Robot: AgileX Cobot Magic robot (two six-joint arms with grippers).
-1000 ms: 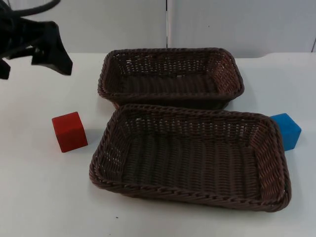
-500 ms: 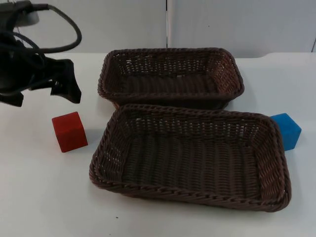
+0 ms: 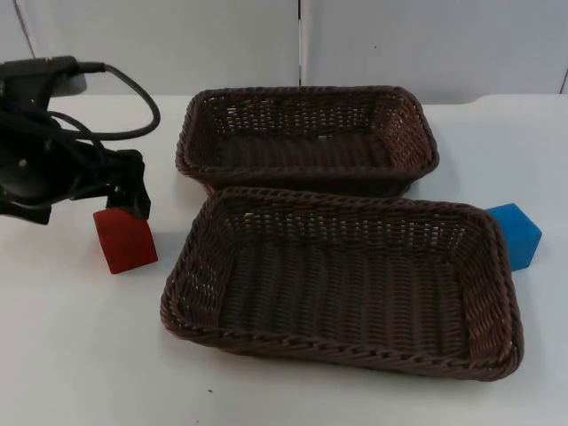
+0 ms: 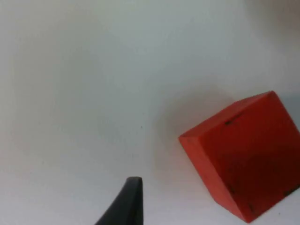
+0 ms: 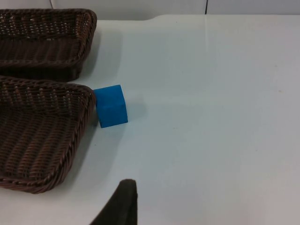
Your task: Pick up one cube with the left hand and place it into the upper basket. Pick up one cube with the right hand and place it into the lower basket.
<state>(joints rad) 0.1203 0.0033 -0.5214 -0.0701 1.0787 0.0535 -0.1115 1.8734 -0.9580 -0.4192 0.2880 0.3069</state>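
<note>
Two wicker baskets sit on the white table (image 3: 71,355) — the upper basket (image 3: 306,98) against the far side, the lower basket (image 3: 342,351) in front of it, their rims touching, both with nothing inside. Left of the lower basket lies the red cube (image 3: 127,244), flat on the table. The left gripper (image 3: 124,191) hangs directly over the cube's far edge, covering its top rear corner in the top view; in the left wrist view the red cube (image 4: 243,157) lies just beside one black fingertip (image 4: 126,204), off to the side of it and not touching. The fingers are spread, and nothing is seen held in them. The blue cube (image 3: 516,232) rests against the lower basket's right end — in the right wrist view the blue cube (image 5: 111,106) lies well ahead of the right gripper's fingertip (image 5: 123,204), on bare table.
</note>
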